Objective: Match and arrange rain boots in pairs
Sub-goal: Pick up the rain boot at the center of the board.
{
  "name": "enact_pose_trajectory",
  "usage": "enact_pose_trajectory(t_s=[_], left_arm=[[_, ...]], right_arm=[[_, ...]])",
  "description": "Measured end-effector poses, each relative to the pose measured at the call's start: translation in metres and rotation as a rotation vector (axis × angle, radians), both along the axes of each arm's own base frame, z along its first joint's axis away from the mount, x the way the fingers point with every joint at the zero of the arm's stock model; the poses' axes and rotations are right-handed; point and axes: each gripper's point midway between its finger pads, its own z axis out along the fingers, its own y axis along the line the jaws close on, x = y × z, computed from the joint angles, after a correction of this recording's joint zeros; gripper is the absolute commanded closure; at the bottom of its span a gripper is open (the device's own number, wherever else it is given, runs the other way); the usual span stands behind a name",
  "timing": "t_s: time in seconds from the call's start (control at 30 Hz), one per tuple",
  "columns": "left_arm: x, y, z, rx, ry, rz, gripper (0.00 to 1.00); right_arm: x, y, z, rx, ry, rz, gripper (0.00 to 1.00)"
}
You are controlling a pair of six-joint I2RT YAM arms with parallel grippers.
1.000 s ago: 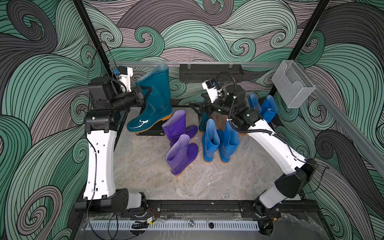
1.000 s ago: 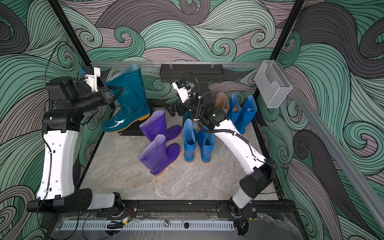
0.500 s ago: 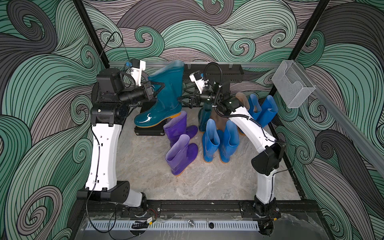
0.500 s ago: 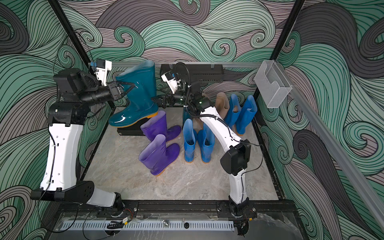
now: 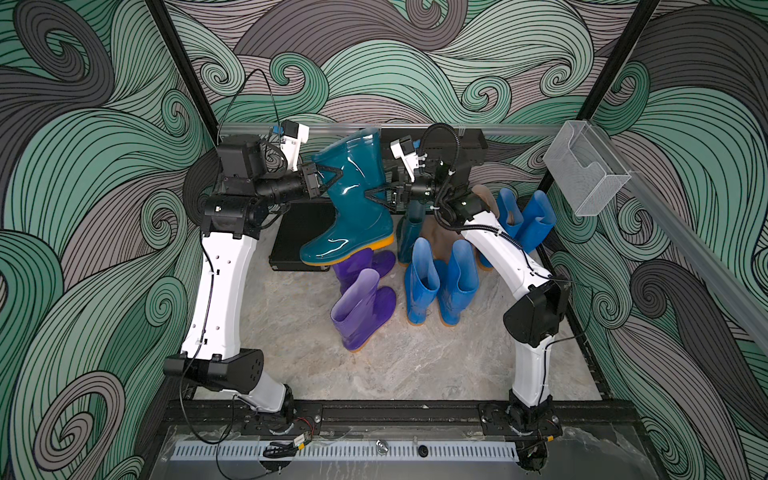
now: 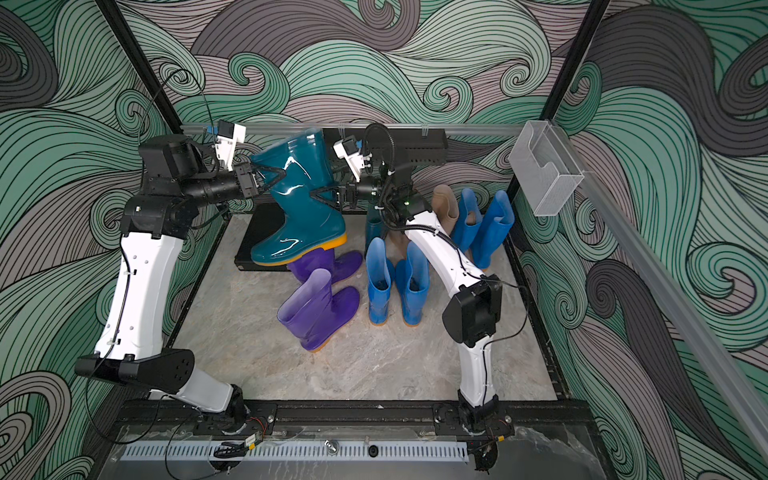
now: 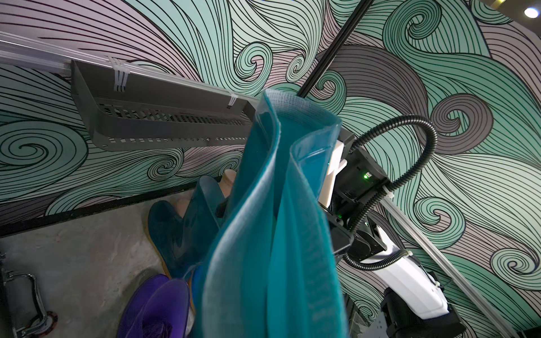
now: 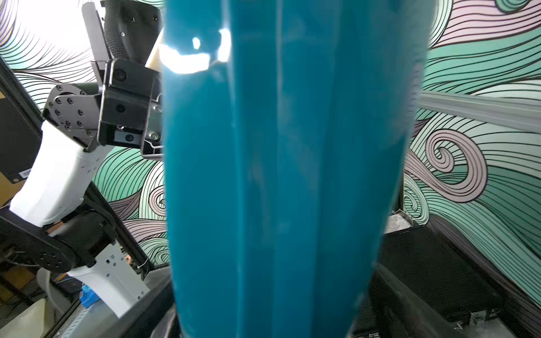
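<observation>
Dark teal rain boot [image 5: 353, 203] hangs aloft at the tabletop's 12 o'clock, with its sole over the black case [image 5: 291, 237] and the purple boots [image 5: 361, 307]. The left gripper [image 5: 336, 176] pinches its shaft from 9 o'clock. The right gripper [image 5: 372, 194] meets the shaft from 3 o'clock with its jaws spread. The second teal boot [image 5: 409, 235] and the blue boots [image 5: 422, 286] crowd beneath the right arm. Over the last second the held boot has shifted toward 3 o'clock, and the right gripper has risen to it.
</observation>
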Motion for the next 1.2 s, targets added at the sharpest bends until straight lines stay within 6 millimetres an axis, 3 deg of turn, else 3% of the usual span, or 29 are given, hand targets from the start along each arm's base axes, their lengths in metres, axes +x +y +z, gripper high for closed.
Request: enact_pose_trajectory(t_s=[0.27, 0.4, 0.53, 0.77, 0.83, 1.03, 1.2], left_arm=[[0.012, -0.008, -0.004, -0.021, 0.033, -0.024, 1.00], [0.019, -0.009, -0.011, -0.024, 0.063, -0.016, 0.98], [0.024, -0.008, -0.011, -0.025, 0.066, 0.009, 0.47], [0.026, -0.004, 0.010, -0.008, -0.014, 0.104, 0.05], [0.024, -0.005, 0.013, 0.008, -0.036, 0.135, 0.01], [0.011, -0.015, 0.015, 0.069, -0.095, 0.188, 0.01], [0.010, -0.041, 0.003, 0.129, -0.112, 0.160, 0.01]], right_arm=[[-0.004, 0.000, -0.006, 0.004, 0.060, 0.040, 0.61], [-0.007, -0.004, -0.012, -0.003, 0.086, 0.034, 0.98], [-0.012, -0.011, -0.012, -0.014, 0.102, -0.025, 1.00], [-0.018, -0.036, 0.001, 0.013, 0.076, -0.264, 1.00], [-0.018, -0.052, 0.011, 0.034, 0.037, -0.376, 1.00], [-0.023, -0.107, 0.054, 0.133, -0.113, -0.676, 1.00], [-0.026, -0.152, 0.076, 0.172, -0.201, -0.909, 1.00]])
